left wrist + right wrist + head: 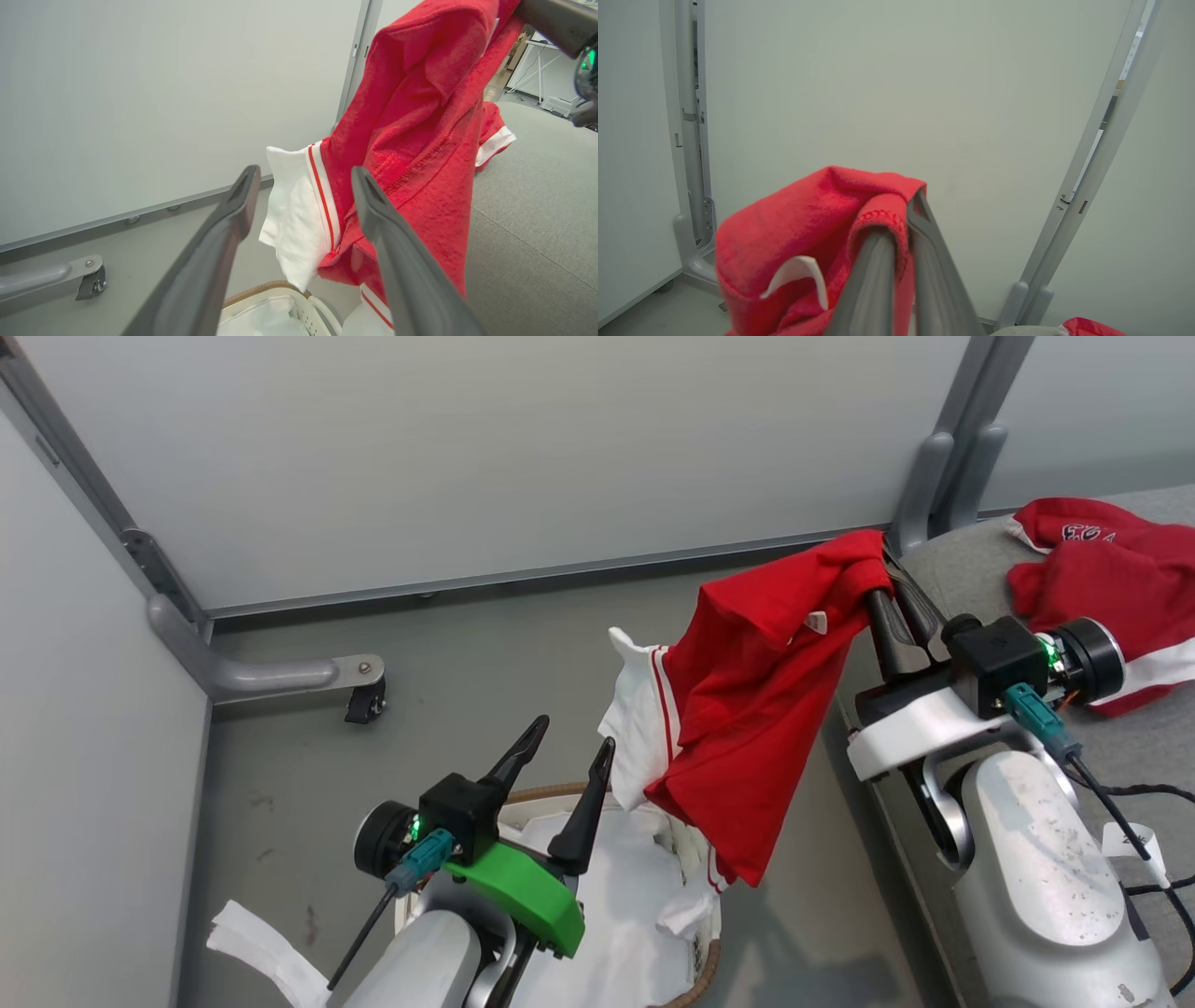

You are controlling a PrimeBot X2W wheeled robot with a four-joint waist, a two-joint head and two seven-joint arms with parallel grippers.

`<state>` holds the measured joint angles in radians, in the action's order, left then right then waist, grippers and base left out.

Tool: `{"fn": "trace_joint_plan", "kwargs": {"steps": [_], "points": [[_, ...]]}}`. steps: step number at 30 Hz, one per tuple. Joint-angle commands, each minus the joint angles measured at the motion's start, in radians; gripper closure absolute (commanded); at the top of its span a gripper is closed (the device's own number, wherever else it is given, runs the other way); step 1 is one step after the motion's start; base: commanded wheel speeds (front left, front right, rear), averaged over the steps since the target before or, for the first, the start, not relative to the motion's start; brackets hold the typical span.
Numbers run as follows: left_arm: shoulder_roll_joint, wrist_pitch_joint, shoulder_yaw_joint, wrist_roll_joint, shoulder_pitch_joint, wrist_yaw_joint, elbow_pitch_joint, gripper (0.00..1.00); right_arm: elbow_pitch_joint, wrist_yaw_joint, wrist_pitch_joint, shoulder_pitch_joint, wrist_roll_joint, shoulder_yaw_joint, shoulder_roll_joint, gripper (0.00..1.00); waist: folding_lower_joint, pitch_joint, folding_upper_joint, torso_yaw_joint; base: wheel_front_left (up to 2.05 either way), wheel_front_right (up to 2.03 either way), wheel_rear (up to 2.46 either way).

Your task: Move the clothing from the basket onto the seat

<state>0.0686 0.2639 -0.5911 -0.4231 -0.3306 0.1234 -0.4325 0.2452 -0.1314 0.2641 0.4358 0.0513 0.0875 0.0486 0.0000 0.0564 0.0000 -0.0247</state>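
A red garment (pixel 756 700) with a white striped sleeve hangs in the air, pinched at its top by my right gripper (pixel 882 569), which is shut on it. The same garment (pixel 420 154) fills the upper right of the left wrist view, and its fold (pixel 822 242) drapes over the fingers in the right wrist view. My left gripper (pixel 568 756) stands open over the basket (pixel 695 980), nothing between its fingers. White cloth lies inside the basket. A second red garment (pixel 1111 579) lies on the grey seat (pixel 962 569) at the right.
Pale partition walls (pixel 485 448) stand behind and to the left, with a grey metal foot and caster (pixel 359 686) on the floor. A metal post (pixel 938 476) rises at the seat's far corner. Black cables (pixel 1139 803) trail over the seat near my right arm.
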Motion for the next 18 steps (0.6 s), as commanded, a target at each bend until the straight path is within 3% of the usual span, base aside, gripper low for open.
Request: {"fn": "trace_joint_plan", "kwargs": {"steps": [1, 18], "points": [[-0.006, 0.001, 0.005, 0.013, 0.018, 0.004, 0.003, 0.00, -0.011, 0.001, 0.000, 0.016, 0.012, -0.007, 0.004, 1.00, 0.0000, 0.012, 0.0000, -0.032, 0.00, 0.00, 0.00], [-0.016, 0.001, 0.005, 0.046, 0.015, 0.009, 0.011, 0.00, -0.061, 0.001, 0.000, 0.034, 0.065, -0.051, 0.003, 1.00, 0.0000, 0.067, 0.0000, -0.285, 0.00, 0.00, 0.00]]}}
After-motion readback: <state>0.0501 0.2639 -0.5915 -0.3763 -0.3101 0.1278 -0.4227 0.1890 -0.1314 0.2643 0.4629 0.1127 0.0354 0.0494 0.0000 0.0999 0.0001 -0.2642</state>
